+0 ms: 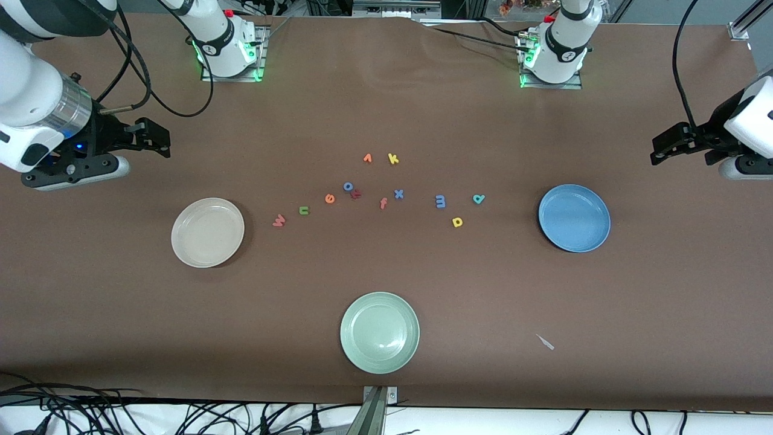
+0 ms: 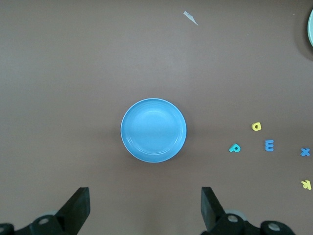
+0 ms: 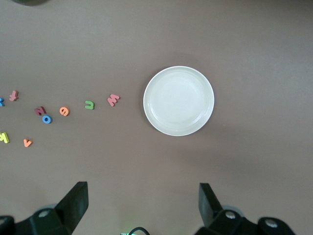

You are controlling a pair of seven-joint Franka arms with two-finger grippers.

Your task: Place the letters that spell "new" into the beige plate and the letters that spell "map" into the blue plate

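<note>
The beige plate (image 1: 207, 232) (image 3: 178, 100) lies empty toward the right arm's end. Beside it run the pinkish-red "w" (image 1: 278, 221) (image 3: 113, 100), green "n" (image 1: 304, 210) (image 3: 89, 104) and orange "e" (image 1: 330, 198) (image 3: 64, 111). The blue plate (image 1: 574, 217) (image 2: 153, 130) lies empty toward the left arm's end, with the teal "a" (image 1: 478, 198) (image 2: 234, 147), blue "m" (image 1: 441, 201) (image 2: 269, 145) and yellow "p" (image 1: 457, 222) (image 2: 256, 127) beside it. My right gripper (image 1: 158, 140) (image 3: 143, 205) hangs open high over the table near the beige plate. My left gripper (image 1: 664, 147) (image 2: 145, 210) hangs open near the blue plate. Neither holds anything.
A pale green plate (image 1: 379, 331) sits nearest the front camera. Other letters lie mid-table: orange "v" (image 1: 367, 158), yellow "k" (image 1: 393, 159), blue "o" (image 1: 348, 186), pinkish "f" (image 1: 383, 203), blue "x" (image 1: 398, 194). A small white scrap (image 1: 545, 342) lies near the green plate.
</note>
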